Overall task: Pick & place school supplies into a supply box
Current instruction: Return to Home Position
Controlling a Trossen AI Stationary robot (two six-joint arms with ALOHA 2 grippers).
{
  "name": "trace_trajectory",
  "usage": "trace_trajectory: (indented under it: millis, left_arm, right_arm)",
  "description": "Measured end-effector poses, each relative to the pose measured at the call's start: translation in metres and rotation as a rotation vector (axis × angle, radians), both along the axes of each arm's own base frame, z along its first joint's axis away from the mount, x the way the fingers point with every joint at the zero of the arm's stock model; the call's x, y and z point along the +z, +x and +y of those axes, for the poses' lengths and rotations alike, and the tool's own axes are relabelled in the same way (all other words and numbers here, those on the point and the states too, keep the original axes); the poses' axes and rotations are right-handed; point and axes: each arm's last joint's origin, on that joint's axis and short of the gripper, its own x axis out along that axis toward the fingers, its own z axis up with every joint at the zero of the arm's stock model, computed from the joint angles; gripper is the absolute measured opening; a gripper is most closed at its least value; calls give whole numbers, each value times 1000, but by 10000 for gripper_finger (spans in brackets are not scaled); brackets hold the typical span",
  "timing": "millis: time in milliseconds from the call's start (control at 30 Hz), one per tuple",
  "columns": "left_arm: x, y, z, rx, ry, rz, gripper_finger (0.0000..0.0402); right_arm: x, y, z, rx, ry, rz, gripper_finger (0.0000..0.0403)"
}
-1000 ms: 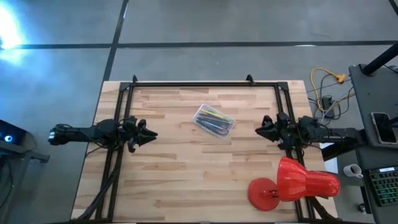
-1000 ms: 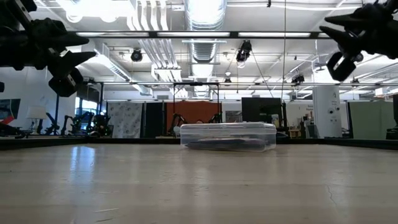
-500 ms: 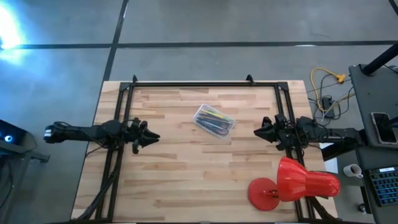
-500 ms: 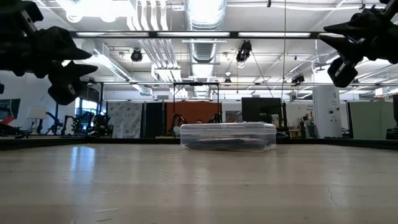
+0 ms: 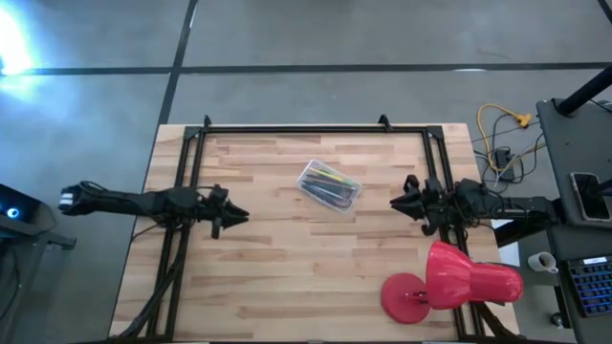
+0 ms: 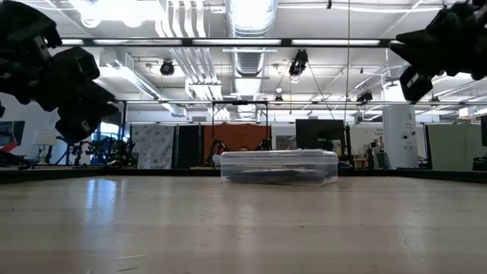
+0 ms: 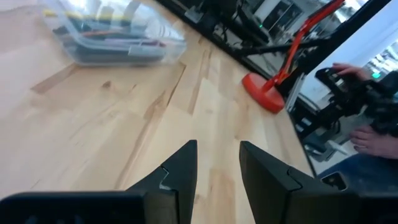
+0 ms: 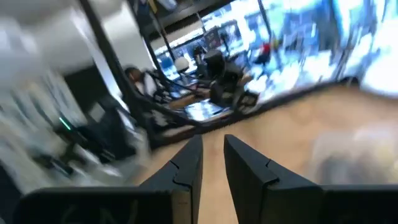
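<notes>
The clear supply box (image 5: 329, 185) rests flat on its bottom in the middle of the wooden table, with thin dark, yellow and green pens (image 5: 332, 180) lying inside. It also shows in the low view (image 6: 278, 167) and the left wrist view (image 7: 112, 37). I cannot make out the scissors. My left gripper (image 5: 239, 216) hovers above the table to the box's left and nearer the front edge, slightly open and empty (image 7: 217, 146). My right gripper (image 5: 394, 202) hovers to the box's right, fingers a little apart and empty (image 8: 213, 140).
A large pink-red lamp-shaped object (image 5: 449, 280) lies at the near right corner of the table, just nearer than my right arm. A black frame (image 5: 306, 128) runs along the far edge and both sides. A person's hand (image 7: 367, 134) shows beyond the table.
My left gripper has moved a little toward the table's near edge and has come down somewhat, staying empty. The supply box has stayed where it was.
</notes>
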Motion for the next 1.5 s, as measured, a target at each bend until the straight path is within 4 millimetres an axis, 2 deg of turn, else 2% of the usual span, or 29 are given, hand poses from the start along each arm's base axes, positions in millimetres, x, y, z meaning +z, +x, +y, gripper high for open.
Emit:
trace_trajectory:
  millis: [133, 267, 600, 1500]
  left_arm:
    - [-4, 2, 0, 0, 2, 43, 104]
    - [-8, 3, 0, 0, 3, 81, 104]
    - [-15, 5, 0, 0, 6, 154, 104]
    - [-18, 5, 0, 0, 8, 190, 104]
  right_arm:
    - [1, 0, 0, -50, -378, -40, 59]
    - [-1, 0, 1, -69, -573, -42, 59]
    - [-2, 0, 1, -52, -469, -20, 59]
    - [-4, 3, 1, -45, -477, 11, 59]
